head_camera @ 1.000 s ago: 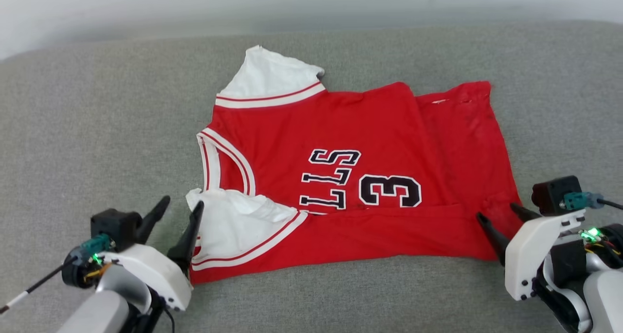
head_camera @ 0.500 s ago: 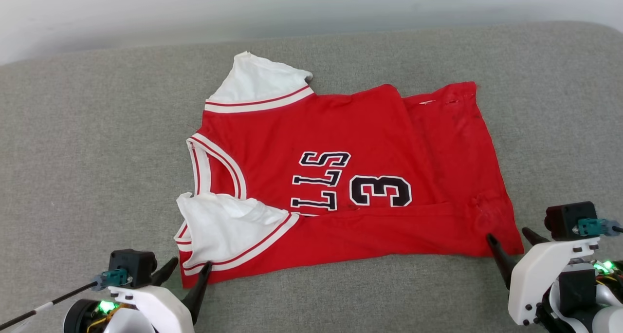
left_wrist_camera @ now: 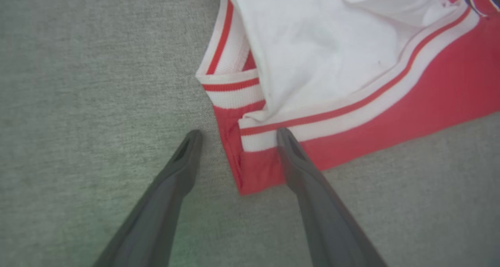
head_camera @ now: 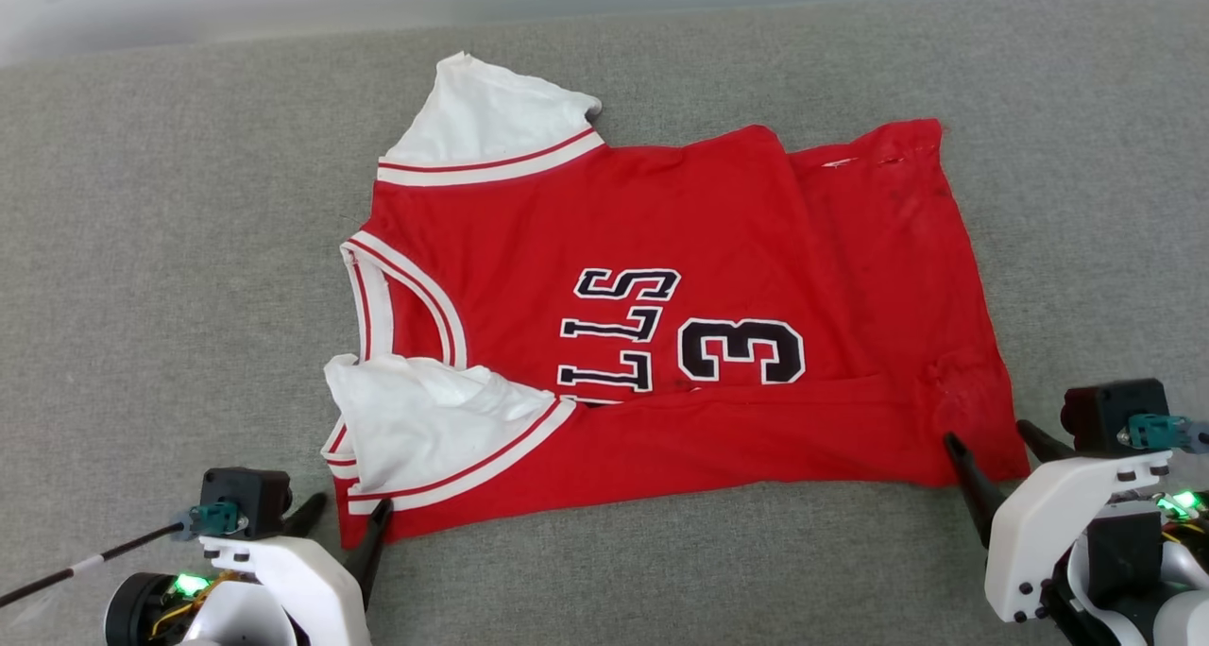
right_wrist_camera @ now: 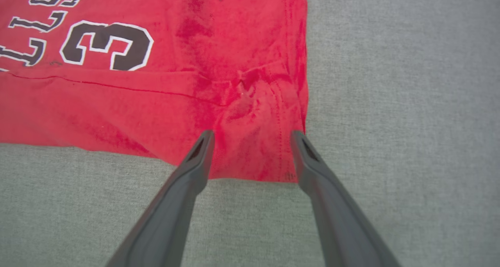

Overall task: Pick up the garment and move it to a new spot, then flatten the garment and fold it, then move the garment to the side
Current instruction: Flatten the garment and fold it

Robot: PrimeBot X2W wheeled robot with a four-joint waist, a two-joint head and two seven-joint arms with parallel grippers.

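The left gripper (head_camera: 348, 512) is drawing back from beside the garment's white sleeve (head_camera: 425, 415) and is now sitting at the garment's near-left corner. The right gripper (head_camera: 987, 433) is keeping to the garment's near-right corner. The head camera is shifting too, so the scene is sliding in its view while the garment (head_camera: 661, 240) is lying as it was.

The garment is resting spread on the grey fabric surface (head_camera: 189, 249), collar to the robot's left and hem to its right. Its near long edge (head_camera: 756, 438) is lying folded up over the body, covering part of the lettering beside the 3 (head_camera: 741, 350).

Both sets of jaws are standing wide open and gripping nothing. In the left wrist view, 1 finger is hanging over the garment's red corner and the other over bare grey surface. In the right wrist view, the 2 fingers are straddling the garment's crumpled hem corner.

This is looking like a release after 1 lengthwise fold, with the 2 arms now lining up on the near corners. The fold is probably only partly done: the far sleeve is still sticking out, and the hem side is lying uneven.
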